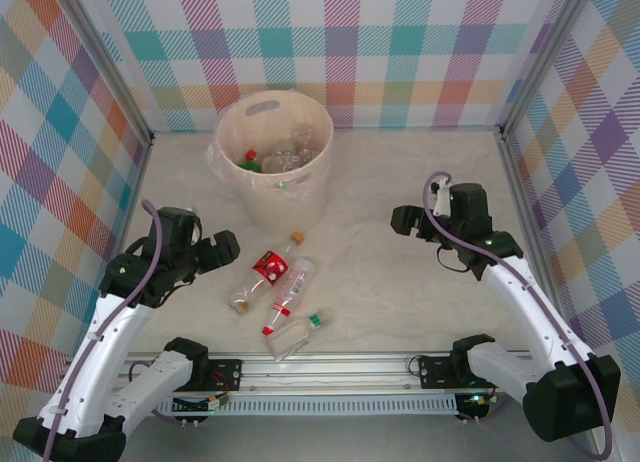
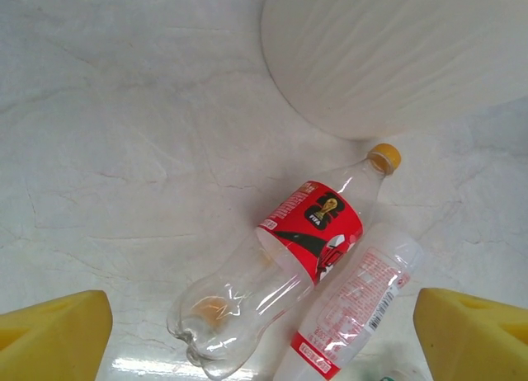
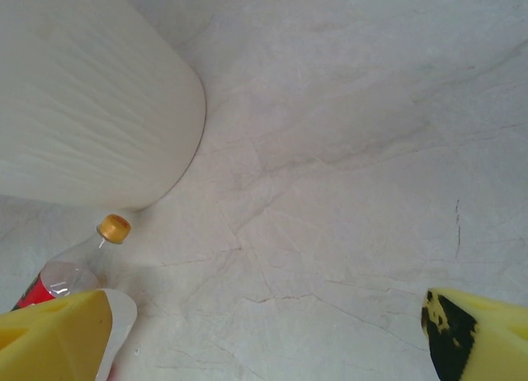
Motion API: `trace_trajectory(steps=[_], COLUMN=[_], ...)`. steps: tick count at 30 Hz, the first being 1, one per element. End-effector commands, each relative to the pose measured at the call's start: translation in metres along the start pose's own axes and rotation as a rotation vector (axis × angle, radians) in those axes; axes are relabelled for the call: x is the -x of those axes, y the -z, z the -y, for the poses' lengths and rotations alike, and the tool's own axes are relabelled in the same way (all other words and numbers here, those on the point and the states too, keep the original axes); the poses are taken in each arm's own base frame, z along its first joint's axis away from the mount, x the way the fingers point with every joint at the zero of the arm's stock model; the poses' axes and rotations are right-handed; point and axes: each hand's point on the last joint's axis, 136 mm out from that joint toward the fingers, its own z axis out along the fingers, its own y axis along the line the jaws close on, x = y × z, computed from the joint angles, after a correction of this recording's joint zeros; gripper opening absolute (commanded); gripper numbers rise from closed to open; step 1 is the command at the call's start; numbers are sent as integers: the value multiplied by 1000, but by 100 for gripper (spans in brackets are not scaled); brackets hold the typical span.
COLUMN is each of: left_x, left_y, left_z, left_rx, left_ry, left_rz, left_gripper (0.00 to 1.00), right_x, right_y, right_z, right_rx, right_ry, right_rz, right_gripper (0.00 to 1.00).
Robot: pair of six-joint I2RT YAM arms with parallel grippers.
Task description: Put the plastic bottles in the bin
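Three plastic bottles lie on the table in front of the bin [image 1: 228,132]: a red-labelled one with an orange cap [image 1: 265,270], a clear one with a red cap [image 1: 288,294], and a clear one with a green cap [image 1: 298,332]. Several more bottles [image 1: 282,159] rest inside the bin. My left gripper [image 1: 225,248] hovers open just left of the lying bottles. In the left wrist view the red-labelled bottle [image 2: 309,228] and its neighbour [image 2: 359,298] lie between the yellow fingers [image 2: 54,336]. My right gripper [image 1: 405,220] is open over bare table, to the right of the bin [image 3: 91,92].
Checked walls close off the back and both sides. A metal rail [image 1: 330,360] runs along the near edge between the arm bases. The bin wall [image 2: 396,51] stands just beyond the lying bottles. An orange cap [image 3: 114,228] shows by the bin's foot.
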Motion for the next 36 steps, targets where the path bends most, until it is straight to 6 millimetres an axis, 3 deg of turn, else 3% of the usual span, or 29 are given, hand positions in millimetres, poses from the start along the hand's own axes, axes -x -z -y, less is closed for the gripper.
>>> trace_trajectory(steps=[1,7,19,27,36], left_x=[-15,-39,-72,-98,-102], left_y=[-20,-56,-111,-138,-161], left_z=[-7,-3,31,22,23], left_rx=[20,-20,-106,-67,-44], left_ry=[10,-60,-198,-193,-209], left_rz=[-43,-126,-281,-336,-344], left_gripper=[90,84,92,92,87], right_x=[-1,-2,-6,-11,-13], right_y=[4,3,-1,-3,-5], right_z=[1,4,8,11,12], right_rx=[20,19,11,-1,0], right_ry=[-11,-25,-52,-63,-75], right_rz=[13,7,-7,-18,-28], right_gripper=[96,96,96,97,96])
